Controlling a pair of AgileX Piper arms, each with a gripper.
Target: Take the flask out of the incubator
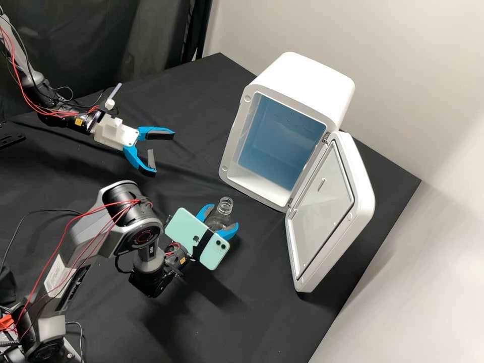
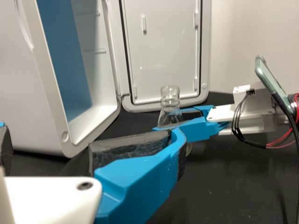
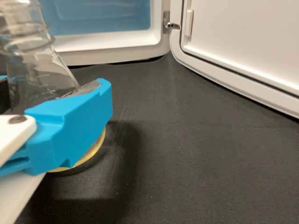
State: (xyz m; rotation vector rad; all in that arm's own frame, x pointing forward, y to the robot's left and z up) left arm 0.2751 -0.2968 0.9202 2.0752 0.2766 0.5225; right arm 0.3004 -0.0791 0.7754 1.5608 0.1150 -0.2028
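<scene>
A clear glass flask (image 1: pixel 223 210) stands upright on the black bench, outside the white incubator (image 1: pixel 302 80) and in front of its opening. My right gripper (image 1: pixel 218 222) is shut on the flask, one blue finger (image 3: pixel 70 126) pressed against the cone of the flask (image 3: pixel 32 60). The left wrist view shows the flask (image 2: pixel 169 109) held in the right gripper (image 2: pixel 194 120). My left gripper (image 1: pixel 162 154) hangs open and holds nothing, above the bench to the left of the incubator. The incubator's blue inside (image 1: pixel 275 136) holds nothing I can see.
The incubator door (image 1: pixel 353 201) is swung wide open to the right, close to the bench's right edge (image 1: pixel 398 212). A mint-green phone (image 1: pixel 196 244) is strapped to the right wrist. Red cables run along both arms. Bare black bench lies in front of the flask.
</scene>
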